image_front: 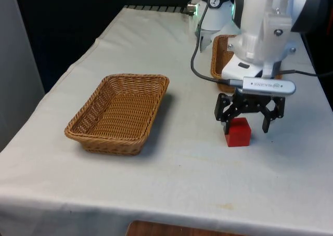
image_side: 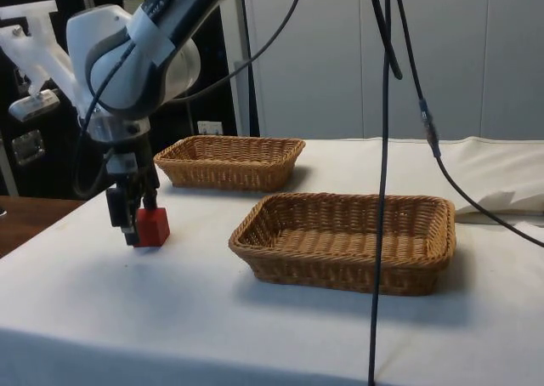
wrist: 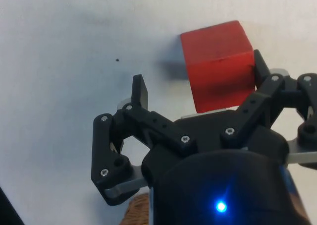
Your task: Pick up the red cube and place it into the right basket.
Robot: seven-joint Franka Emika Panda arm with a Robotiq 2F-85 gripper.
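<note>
A: Front view, scanning from its left: a wicker basket (image_front: 118, 113) sits alone on the white cloth (image_front: 171, 173), long side running away from us.

B: And further right?

A: Gripper (image_front: 246, 122) low over the table, fingers spread wide. The cube (image_front: 238, 131) rests on the cloth right by the finger on the front view's left, not centred in the gap. The other finger stands clear of it.

B: Is it pinched?

A: No, nothing's clamped. Behind the arm, the second basket (image_front: 219, 56) peeks out, mostly hidden by the white body.

B: Side view, same order?

A: Gripper (image_side: 129, 218) first, hanging straight down with the cube (image_side: 153, 227) just beside it, flat on the cloth (image_side: 170, 318). Then the far basket (image_side: 229, 161) behind, and the near basket (image_side: 344, 241) toward the right, well apart from the cube. Dark cables (image_side: 384, 148) hang across the picture.

B: Wrist view?

A: Fingers apart; one fingertip (wrist: 140, 92) stands free over bare cloth, the cube (wrist: 218, 64) is up against the other one. Whether that finger touches it, I can't tell.
</note>
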